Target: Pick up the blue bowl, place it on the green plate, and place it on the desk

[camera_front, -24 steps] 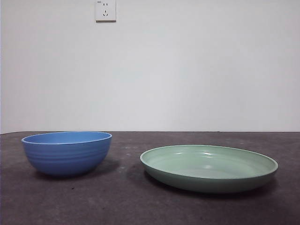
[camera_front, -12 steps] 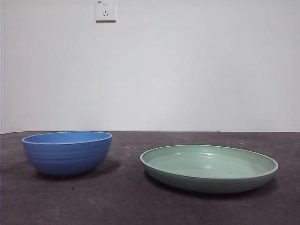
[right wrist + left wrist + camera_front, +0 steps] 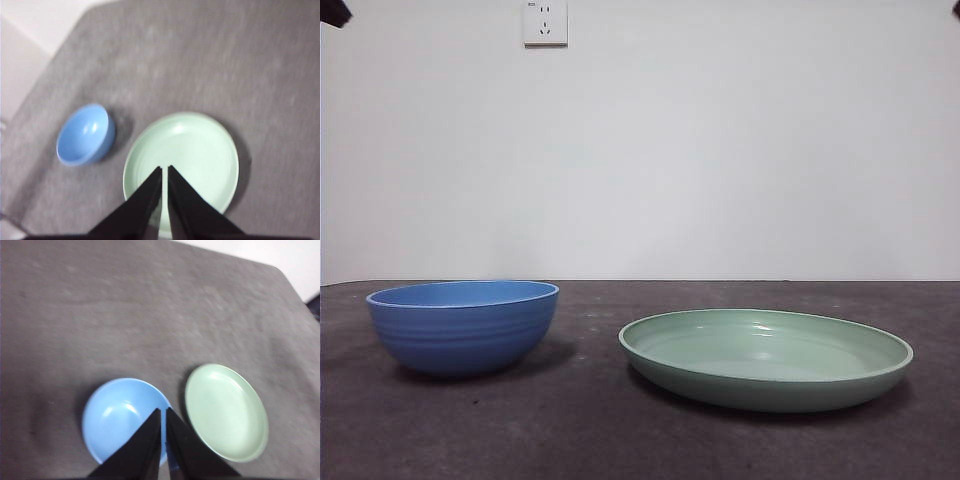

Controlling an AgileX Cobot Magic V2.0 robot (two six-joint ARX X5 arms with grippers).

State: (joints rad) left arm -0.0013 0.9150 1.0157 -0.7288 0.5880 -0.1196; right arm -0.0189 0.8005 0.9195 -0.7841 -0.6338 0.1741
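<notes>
The blue bowl sits on the counter beside the green plate, apart. Both grippers, left and right, hang high, fingers nearly closed. Risk: descending without opening strikes the rim and tips the bowl.

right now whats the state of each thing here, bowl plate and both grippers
blue bowl: upright, empty, on the desk, apart from the plate
green plate: flat on the desk, empty
left gripper: shut, high above the bowl, holding nothing
right gripper: shut, high above the plate, holding nothing
</notes>
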